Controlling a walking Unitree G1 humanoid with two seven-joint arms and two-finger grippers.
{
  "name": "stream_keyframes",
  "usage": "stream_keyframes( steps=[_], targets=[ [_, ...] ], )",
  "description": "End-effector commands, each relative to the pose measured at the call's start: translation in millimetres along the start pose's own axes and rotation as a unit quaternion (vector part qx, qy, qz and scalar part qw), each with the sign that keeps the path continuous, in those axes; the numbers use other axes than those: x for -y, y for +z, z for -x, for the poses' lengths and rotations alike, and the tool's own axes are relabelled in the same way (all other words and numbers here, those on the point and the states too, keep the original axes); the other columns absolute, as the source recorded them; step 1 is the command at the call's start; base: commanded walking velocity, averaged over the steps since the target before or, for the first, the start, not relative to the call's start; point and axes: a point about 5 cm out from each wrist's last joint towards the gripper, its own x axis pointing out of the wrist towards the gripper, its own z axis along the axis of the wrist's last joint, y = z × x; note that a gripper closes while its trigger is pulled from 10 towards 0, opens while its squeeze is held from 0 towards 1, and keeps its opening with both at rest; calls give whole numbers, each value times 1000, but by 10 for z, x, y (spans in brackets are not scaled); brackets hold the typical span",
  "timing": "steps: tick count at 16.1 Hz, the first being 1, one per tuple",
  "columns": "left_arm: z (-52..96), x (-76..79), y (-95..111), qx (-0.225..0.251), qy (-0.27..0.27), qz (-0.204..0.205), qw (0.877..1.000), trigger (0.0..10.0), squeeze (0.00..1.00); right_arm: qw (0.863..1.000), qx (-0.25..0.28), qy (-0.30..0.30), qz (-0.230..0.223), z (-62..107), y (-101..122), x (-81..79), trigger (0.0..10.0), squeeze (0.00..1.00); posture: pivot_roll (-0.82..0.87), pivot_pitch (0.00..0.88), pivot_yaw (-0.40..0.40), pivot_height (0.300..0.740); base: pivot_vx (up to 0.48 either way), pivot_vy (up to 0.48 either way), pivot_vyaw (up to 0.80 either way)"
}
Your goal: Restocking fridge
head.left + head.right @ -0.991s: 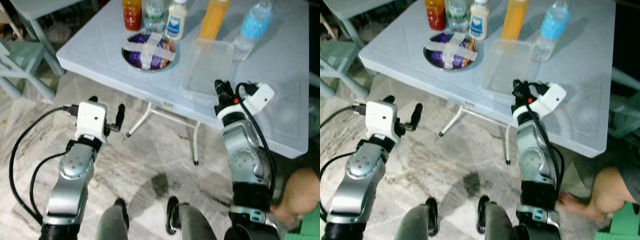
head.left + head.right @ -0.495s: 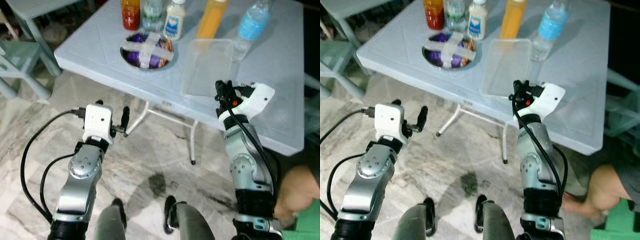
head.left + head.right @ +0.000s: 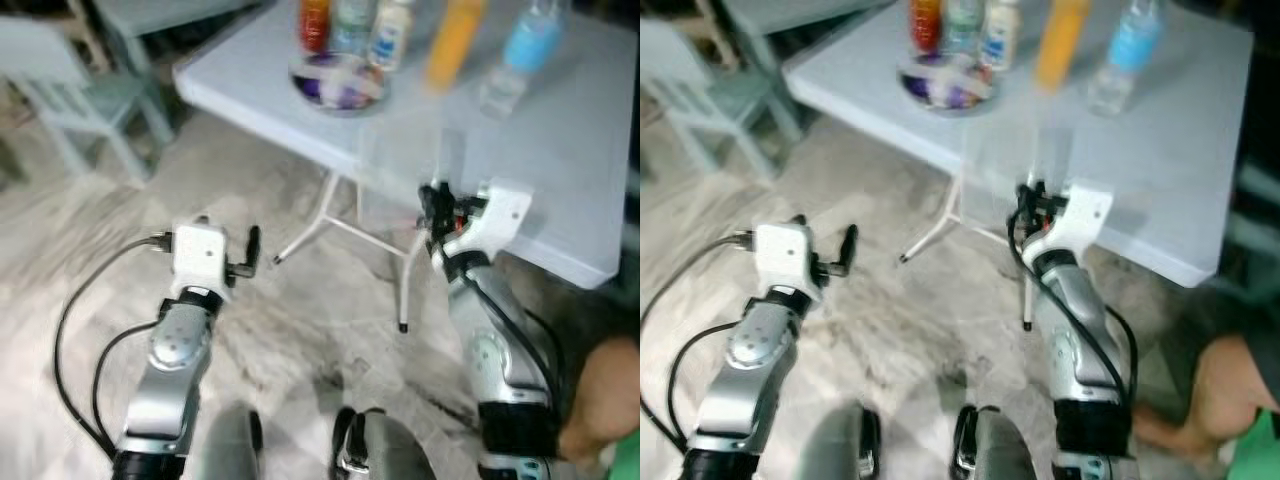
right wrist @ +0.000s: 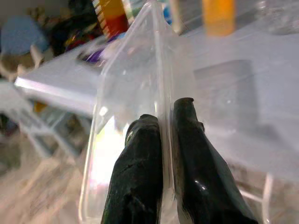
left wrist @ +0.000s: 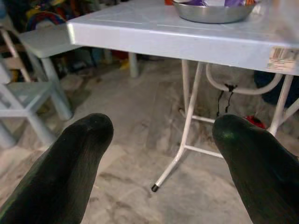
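Head stereo downward; wrists forward.

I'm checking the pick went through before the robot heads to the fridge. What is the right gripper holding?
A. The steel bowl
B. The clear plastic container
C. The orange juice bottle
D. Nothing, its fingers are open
B: in the right wrist view the right gripper has its two black fingers pinched on the wall of the clear plastic container, lifted off the table.

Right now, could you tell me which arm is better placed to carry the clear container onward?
The right. The right gripper is shut on the clear container, while the left gripper hangs open over the floor beside the table.
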Motion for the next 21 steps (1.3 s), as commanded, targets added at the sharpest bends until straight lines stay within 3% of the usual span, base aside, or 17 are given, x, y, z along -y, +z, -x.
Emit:
stream_keyframes(
  steps=[1, 7, 13, 15, 18, 21],
  targets=[
    [20, -22, -33, -5, 5, -8, 1000, 10000, 0, 1000, -6, 15, 6, 15, -27, -55, 10000, 0, 57, 142, -86, 740, -307, 0, 800],
    [-42, -54, -70, -2, 15, -28, 1000, 10000, 0, 995, -16, 90, 30, 39, -141, -286, 10000, 0, 71, 108, -87, 740, -96, -42, 800],
    [22, -225, -244, -21, 64, -62, 996, 10000, 0, 993, -24, 113, 36, 30, -232, -334, 10000, 0, 100, 77, -80, 740, 0, -172, 800],
    [106, -457, -343, -47, 123, -86, 987, 10000, 0, 992, -22, 120, 39, 24, -244, -361, 10000, 0, 111, 80, -70, 740, 0, 0, 800],
    [239, -613, -441, -73, 170, -63, 981, 10000, 0, 990, -26, 129, 43, 54, -276, -370, 10000, 0, 119, 89, -74, 740, 0, 0, 800],
    [274, -562, -427, -70, 166, -73, 981, 10000, 0, 988, -31, 140, 52, 81, -297, -371, 10000, 0, 131, 117, -77, 740, 0, 0, 800]
  ],
)
